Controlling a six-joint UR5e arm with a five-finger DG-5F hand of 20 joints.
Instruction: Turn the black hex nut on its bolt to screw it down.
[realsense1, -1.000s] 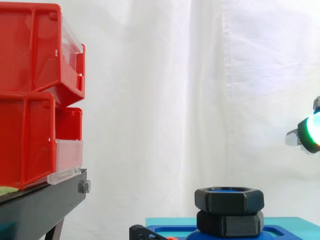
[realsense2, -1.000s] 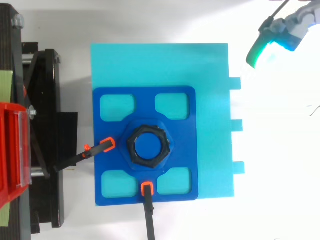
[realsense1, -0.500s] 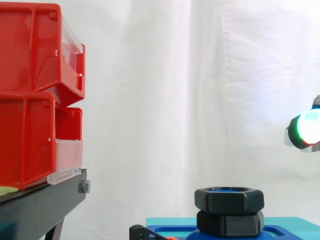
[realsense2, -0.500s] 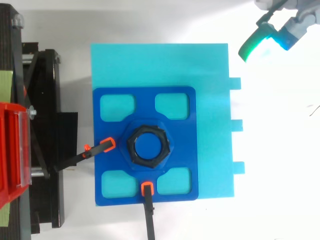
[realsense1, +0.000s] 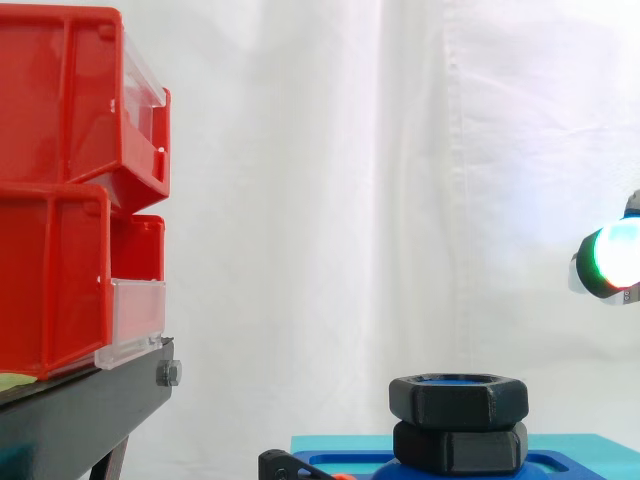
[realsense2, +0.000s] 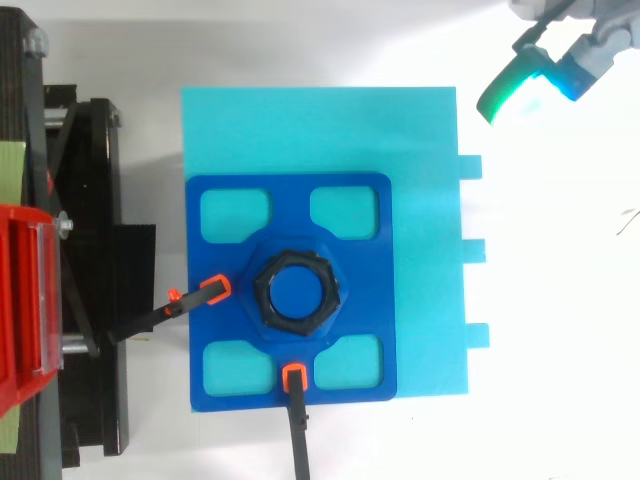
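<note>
A: Hovering high beyond the cyan base's (realsense2: 420, 140) far right corner, the hand (realsense2: 520, 78) is seen touching nothing; how far it is spread cannot be told.

B: The black hex nut (realsense1: 458, 400) is seated on its bolt (realsense2: 296, 295), mid blue plate (realsense2: 360, 250).

A: Look of robot hand (realsense2: 592, 48)?
B: Grey casing, thick pad (realsense2: 508, 90) glowing green and cyan from above.
A: Side view?
B: Round pad (realsense1: 612, 256), white-cyan glow, green edge, dark rim.
</note>
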